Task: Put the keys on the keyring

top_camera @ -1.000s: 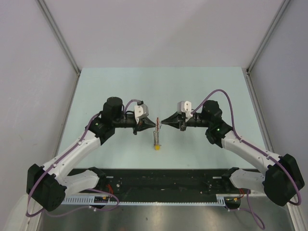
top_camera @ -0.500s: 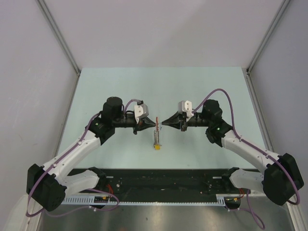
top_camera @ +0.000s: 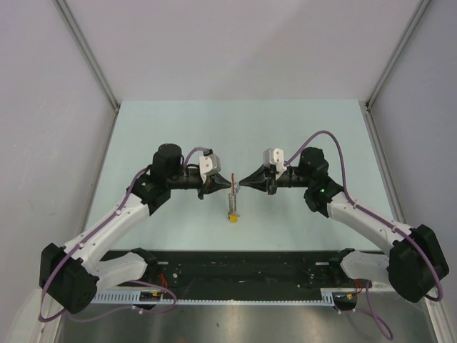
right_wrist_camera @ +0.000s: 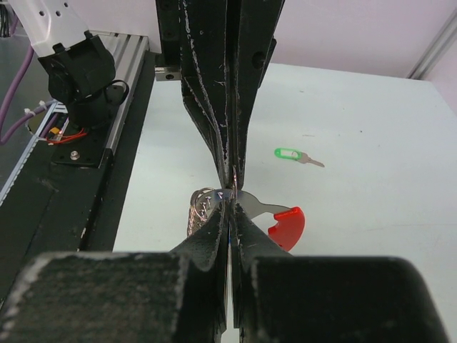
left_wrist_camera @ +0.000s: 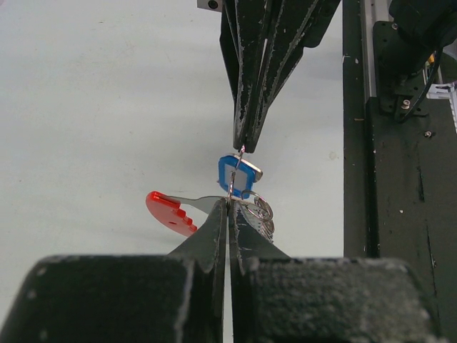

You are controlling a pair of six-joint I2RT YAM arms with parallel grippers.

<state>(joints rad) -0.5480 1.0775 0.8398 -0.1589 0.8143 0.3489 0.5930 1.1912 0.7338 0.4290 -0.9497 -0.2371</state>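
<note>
The keyring (top_camera: pixel 233 200) hangs above the table (top_camera: pixel 178 128) in the top view, held up at its upper end between the left gripper (top_camera: pixel 227 182) and the right gripper (top_camera: pixel 241 183). Their tips nearly meet, and one yellow cap (top_camera: pixel 233 218) dangles lowest. In the left wrist view both pincers are pressed shut on the ring's thin wire, the left from below and the right from above. One blue key (left_wrist_camera: pixel 235 176) has its head against that wire between the two tips, and one red piece (left_wrist_camera: pixel 168 211) juts out to the side. Whether the blue key is fully threaded on cannot be told. The right wrist view shows the same closed pinch from the other side, with the blue key hidden. One green key (right_wrist_camera: pixel 289 153) lies loose on the table, well apart from the bunch. The step in hand looks like working the blue key round the coil. To do it well, both grips should probably stay firm, and the wire should be turned in small moves rather than pulled, so the coil does not spring free. The count is one keyring, two keys and two grippers.
</note>
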